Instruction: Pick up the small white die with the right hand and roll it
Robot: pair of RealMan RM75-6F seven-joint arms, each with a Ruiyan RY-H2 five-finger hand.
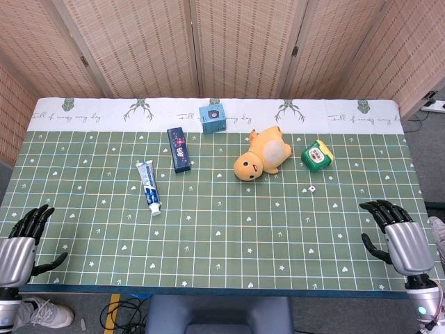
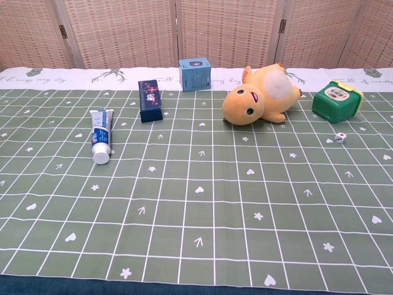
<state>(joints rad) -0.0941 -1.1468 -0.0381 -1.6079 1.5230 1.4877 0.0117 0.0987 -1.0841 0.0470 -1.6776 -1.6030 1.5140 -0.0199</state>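
The small white die (image 1: 312,188) lies on the green checked cloth right of centre, just below the green box; in the chest view the die (image 2: 339,138) sits at the right. My right hand (image 1: 400,236) rests near the table's front right corner, fingers spread, holding nothing, well short of the die. My left hand (image 1: 21,240) lies at the front left corner, fingers apart and empty. Neither hand shows in the chest view.
A yellow plush toy (image 1: 263,154) lies left of the die, with a green box (image 1: 316,154) just behind the die. A toothpaste tube (image 1: 148,185), a dark blue box (image 1: 179,149) and a light blue box (image 1: 212,117) occupy the left and back.
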